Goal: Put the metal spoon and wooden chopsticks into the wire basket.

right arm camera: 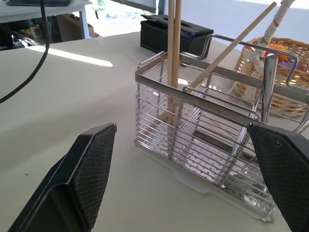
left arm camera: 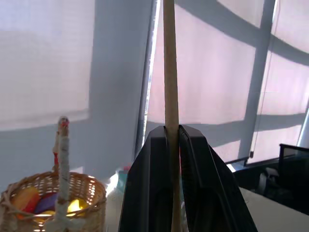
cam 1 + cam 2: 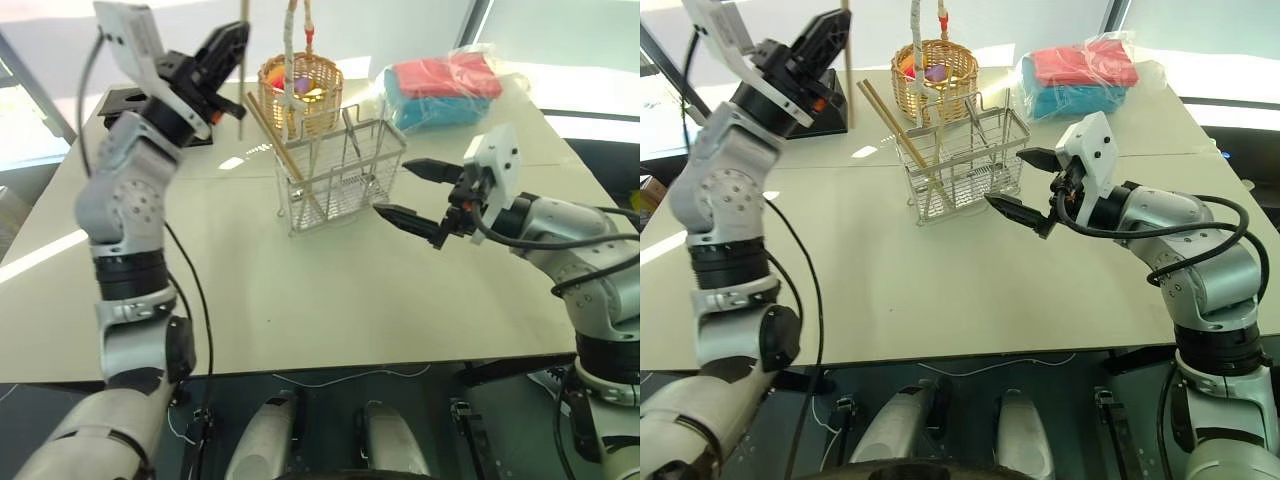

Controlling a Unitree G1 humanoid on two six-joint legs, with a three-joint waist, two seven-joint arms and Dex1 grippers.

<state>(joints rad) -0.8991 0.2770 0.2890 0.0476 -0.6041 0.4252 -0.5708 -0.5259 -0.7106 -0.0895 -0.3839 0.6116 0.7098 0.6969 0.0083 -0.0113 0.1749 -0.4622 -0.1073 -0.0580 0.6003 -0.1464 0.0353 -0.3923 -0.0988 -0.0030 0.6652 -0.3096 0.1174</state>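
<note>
My left gripper (image 3: 232, 52), raised above the beige table (image 3: 300, 300), is pinching one pale wooden chopstick (image 2: 170, 72) upright. My right gripper (image 3: 415, 195) hangs spread wide beside the silver wire-mesh basket (image 3: 340, 175), which already holds other chopsticks (image 1: 173, 58) and the metal spoon (image 1: 267, 79).

leaning chopsticks (image 3: 283, 150) and wicker basket (image 3: 300, 92) crowd wire basket (image 3: 345, 178).
</note>
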